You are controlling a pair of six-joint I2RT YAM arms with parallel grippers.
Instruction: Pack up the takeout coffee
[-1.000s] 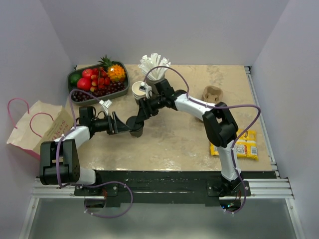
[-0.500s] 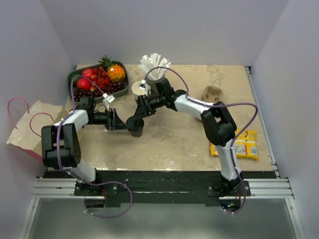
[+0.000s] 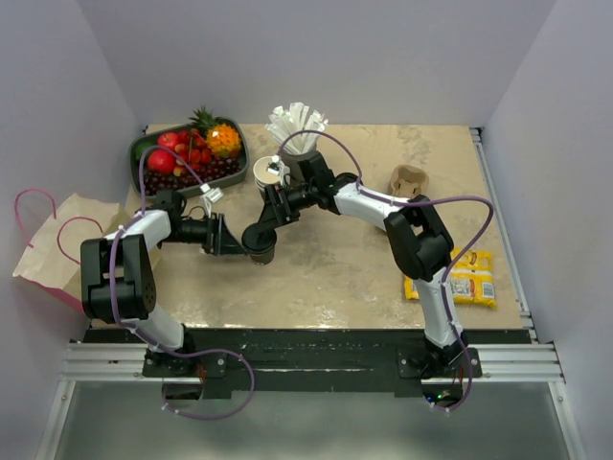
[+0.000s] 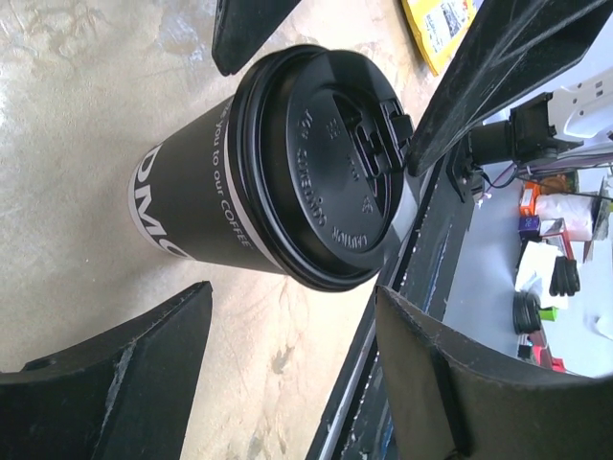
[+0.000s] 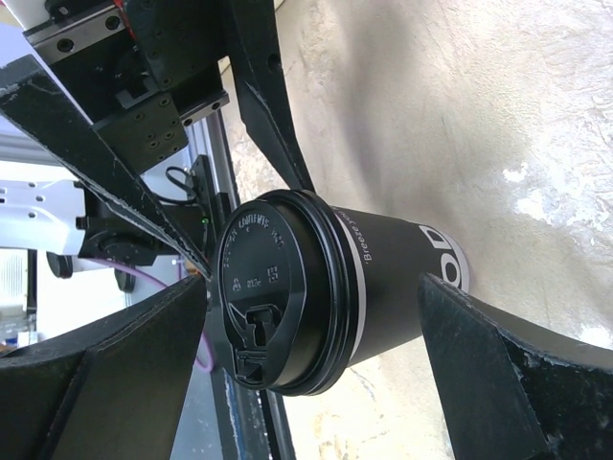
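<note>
The takeout coffee (image 3: pixel 261 245), a dark cup with a black lid, stands upright on the table left of centre. My right gripper (image 3: pixel 262 228) reaches it from the back. In the right wrist view the coffee (image 5: pixel 383 287) sits between the fingers of my right gripper (image 5: pixel 308 283), which is open with a gap on each side. My left gripper (image 3: pixel 241 243) comes in from the left. It is open, and in the left wrist view the coffee (image 4: pixel 287 172) lies just beyond my left gripper (image 4: pixel 292 305), not between its fingers (image 4: pixel 115 383).
A fruit tray (image 3: pixel 144 177) sits at the back left, with a stack of cups (image 3: pixel 269 173) and a straw holder (image 3: pixel 297 134) behind the coffee. A cardboard cup carrier (image 3: pixel 407 179) and a yellow packet (image 3: pixel 466 276) lie to the right. A paper bag (image 3: pixel 72 244) lies off the left edge.
My left arm's elbow has swung up toward the back left, while its gripper stays beside the cup. The cup has not moved.
</note>
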